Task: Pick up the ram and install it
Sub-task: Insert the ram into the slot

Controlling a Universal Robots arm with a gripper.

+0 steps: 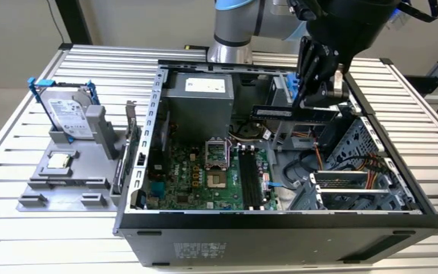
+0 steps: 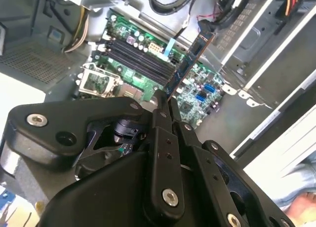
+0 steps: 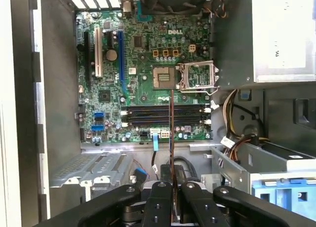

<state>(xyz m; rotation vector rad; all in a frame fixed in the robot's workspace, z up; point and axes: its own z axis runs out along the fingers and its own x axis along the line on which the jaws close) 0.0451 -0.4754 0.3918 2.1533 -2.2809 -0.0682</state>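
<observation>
Nearest the wrist cameras, the end effector (image 3: 171, 188) is closed on the ram (image 3: 171, 133). Its black fingers (image 2: 160, 138) pinch the dark stick near its middle. The rest of the ram juts out past the fingertips and hangs in the air inside the open computer case (image 1: 280, 234), touching nothing else.

Beyond it, in the first wrist view, lies the bank of black memory slots (image 3: 148, 114) on the green motherboard (image 3: 143, 54). The ram is seen edge-on there and is apart from the slots. Just beside the slots sits the processor socket (image 3: 197, 76) with its metal frame.

In the exterior view the ram lies level, high above the board and near the grey power supply (image 1: 196, 97).

Outside the case, at the exterior view's left, a grey holder (image 1: 89, 165) stands on the slatted table (image 1: 13, 142). It carries an upright silver hard drive (image 1: 71, 114) in a blue frame and a small square processor chip (image 1: 57, 161).

Farthest back rises the arm's base (image 1: 230, 45).
</observation>
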